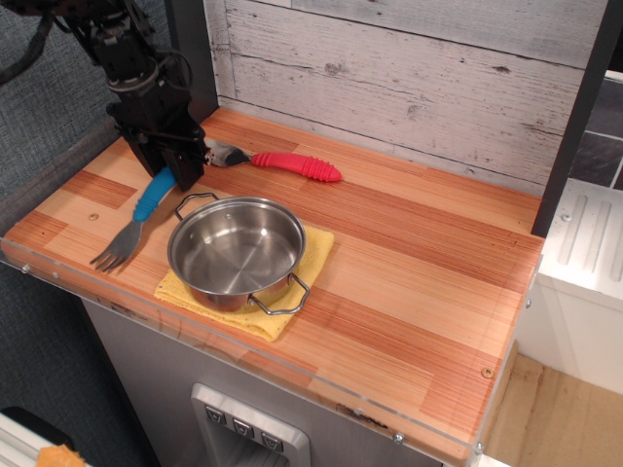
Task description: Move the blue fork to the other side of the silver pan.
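The blue fork (153, 197) is at the table's left, left of the silver pan (236, 250). Its blue handle slants up into my gripper (173, 176) and its grey tines (117, 252) point toward the front left edge. My black gripper is shut on the handle's upper end, just behind the pan's left loop handle (193, 202). The pan is empty and stands on a yellow cloth (314, 247). Whether the tines touch the wood I cannot tell.
A spoon with a ribbed red handle (297, 165) lies behind the pan near the white plank wall. The wooden tabletop (419, 282) stretches right of the pan. A dark post (574, 117) stands at the back right.
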`<action>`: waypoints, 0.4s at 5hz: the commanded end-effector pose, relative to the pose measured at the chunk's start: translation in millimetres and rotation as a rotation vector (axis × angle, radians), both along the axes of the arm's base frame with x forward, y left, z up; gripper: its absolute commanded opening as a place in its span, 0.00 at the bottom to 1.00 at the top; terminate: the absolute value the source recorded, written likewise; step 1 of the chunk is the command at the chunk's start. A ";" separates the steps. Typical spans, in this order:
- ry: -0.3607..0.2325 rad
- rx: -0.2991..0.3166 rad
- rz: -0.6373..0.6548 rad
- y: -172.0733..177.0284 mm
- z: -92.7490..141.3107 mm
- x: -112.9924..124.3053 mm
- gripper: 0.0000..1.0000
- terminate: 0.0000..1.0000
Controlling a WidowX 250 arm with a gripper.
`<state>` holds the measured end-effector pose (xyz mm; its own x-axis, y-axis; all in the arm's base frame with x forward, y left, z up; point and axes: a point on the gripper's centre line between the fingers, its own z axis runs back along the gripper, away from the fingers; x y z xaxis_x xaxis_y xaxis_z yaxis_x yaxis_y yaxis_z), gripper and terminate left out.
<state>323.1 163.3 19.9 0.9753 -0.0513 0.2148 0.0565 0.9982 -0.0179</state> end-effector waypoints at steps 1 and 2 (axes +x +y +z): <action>-0.079 -0.009 0.009 -0.1 20.8 12.2 1.00 0.00; -0.098 -0.021 0.018 1.8 26.0 12.0 1.00 0.00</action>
